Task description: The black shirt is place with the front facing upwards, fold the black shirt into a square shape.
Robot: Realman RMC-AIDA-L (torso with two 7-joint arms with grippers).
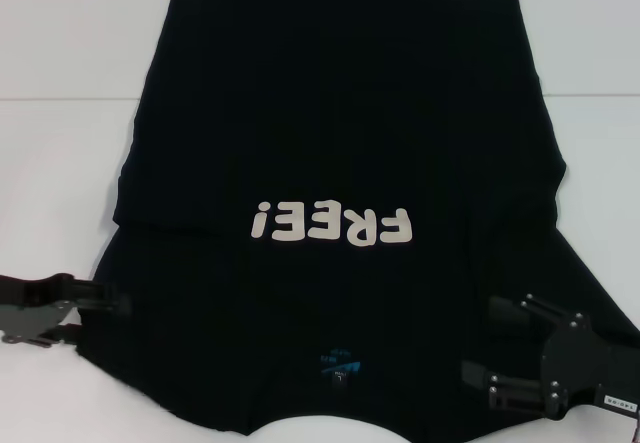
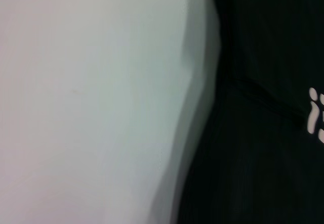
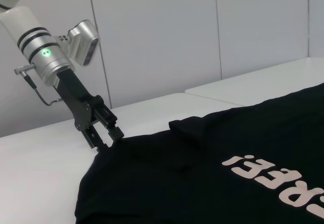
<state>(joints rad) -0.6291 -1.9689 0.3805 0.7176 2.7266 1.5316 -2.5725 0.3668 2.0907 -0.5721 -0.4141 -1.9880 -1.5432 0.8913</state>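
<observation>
1. Head view: the large black fabric T-shirt [image 1: 340, 163] with cream "FREE!" lettering [image 1: 332, 225] lies front up on the white surface [image 1: 70, 143], collar and blue neck label [image 1: 340, 365] nearest the robot. A short fold line runs from the shirt's left edge toward the lettering. The left gripper [image 1: 110, 303] sits at the shirt's left edge; the right gripper [image 1: 500, 348] rests over the right sleeve, fingers spread.
2. Left wrist view: only the surface, the shirt's edge and part of the lettering show.
3. Right wrist view: the left gripper is open at the shirt's sleeve edge. I judge a sleeve fold is starting; next, carry the sleeves inward. No containers here.
</observation>
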